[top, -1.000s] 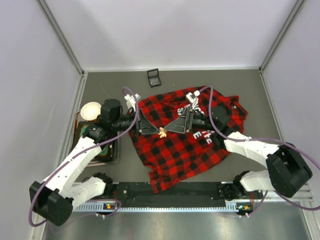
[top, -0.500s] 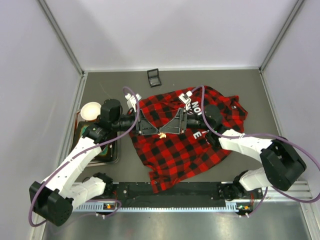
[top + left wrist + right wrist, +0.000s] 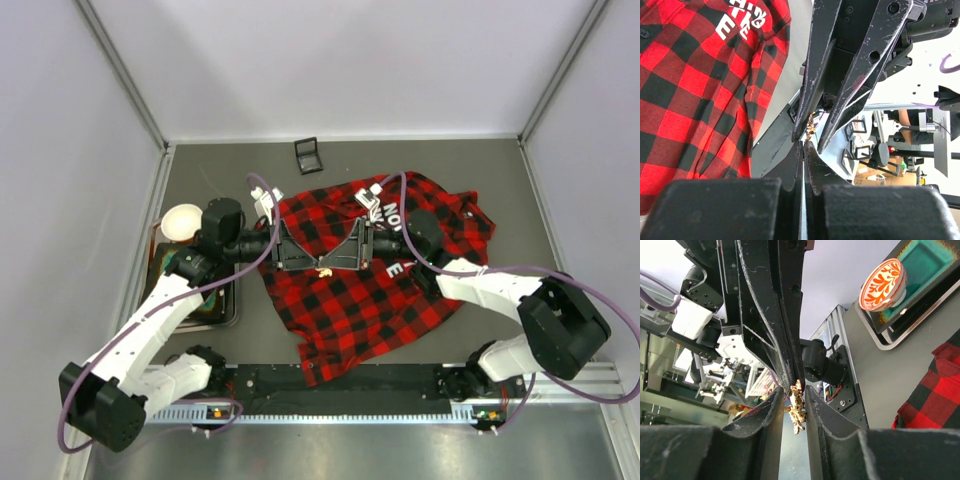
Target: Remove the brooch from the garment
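Note:
The red-and-black plaid garment (image 3: 360,300) lies spread on the table, also seen in the left wrist view (image 3: 690,100) and at the edge of the right wrist view (image 3: 935,390). Both grippers meet tip to tip well above it. The brooch (image 3: 797,407) shows here as a small knobbly golden piece. My left gripper (image 3: 805,142) is shut, with the brooch (image 3: 810,131) pinched at its very tips. My right gripper (image 3: 792,400) stands narrowly around the same brooch (image 3: 323,268), its fingers still a little apart. From above, the left gripper (image 3: 316,262) and right gripper (image 3: 332,262) hide most of it.
A small black square box (image 3: 309,155) sits at the back of the table. At the left stands a dark tray (image 3: 215,310) beside a patterned bowl (image 3: 181,222), the bowl (image 3: 883,284) also showing in the right wrist view. Walls enclose the table on three sides.
My right gripper has slid left onto the left gripper's tips, and its jaws have narrowed around the brooch. The left arm has held still, shut on the brooch.

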Action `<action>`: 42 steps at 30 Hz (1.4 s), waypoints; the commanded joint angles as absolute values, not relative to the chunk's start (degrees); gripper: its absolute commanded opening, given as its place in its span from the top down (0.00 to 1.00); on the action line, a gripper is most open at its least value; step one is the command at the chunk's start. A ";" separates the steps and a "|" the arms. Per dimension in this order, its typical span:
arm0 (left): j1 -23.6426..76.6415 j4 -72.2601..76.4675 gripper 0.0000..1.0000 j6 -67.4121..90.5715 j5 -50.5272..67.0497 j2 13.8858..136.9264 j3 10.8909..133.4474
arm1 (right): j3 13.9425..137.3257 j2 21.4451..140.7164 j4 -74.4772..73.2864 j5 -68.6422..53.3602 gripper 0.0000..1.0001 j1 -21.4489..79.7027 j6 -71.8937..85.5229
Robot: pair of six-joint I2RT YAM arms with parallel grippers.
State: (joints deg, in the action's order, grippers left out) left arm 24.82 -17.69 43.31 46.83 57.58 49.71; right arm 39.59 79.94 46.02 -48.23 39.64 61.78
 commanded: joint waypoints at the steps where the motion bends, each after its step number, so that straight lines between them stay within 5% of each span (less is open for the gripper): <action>1: 24.61 -14.94 1.00 42.36 48.34 57.57 50.01 | 41.57 80.07 47.20 -49.04 0.78 40.34 59.15; 26: 24.43 -13.54 1.00 42.01 52.20 58.80 49.57 | 41.83 82.00 49.49 -53.52 0.81 40.17 56.34; 39: 24.26 -10.46 1.00 45.61 52.91 58.80 49.04 | 41.75 81.04 45.00 -52.47 0.94 40.17 49.57; 42: 24.17 -10.02 1.00 47.81 51.25 58.62 48.96 | 41.66 79.72 43.69 -49.58 0.84 40.95 50.01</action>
State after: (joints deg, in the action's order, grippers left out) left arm 24.29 -17.17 43.57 50.59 59.18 48.58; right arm 40.25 81.36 45.52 -52.58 39.59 52.90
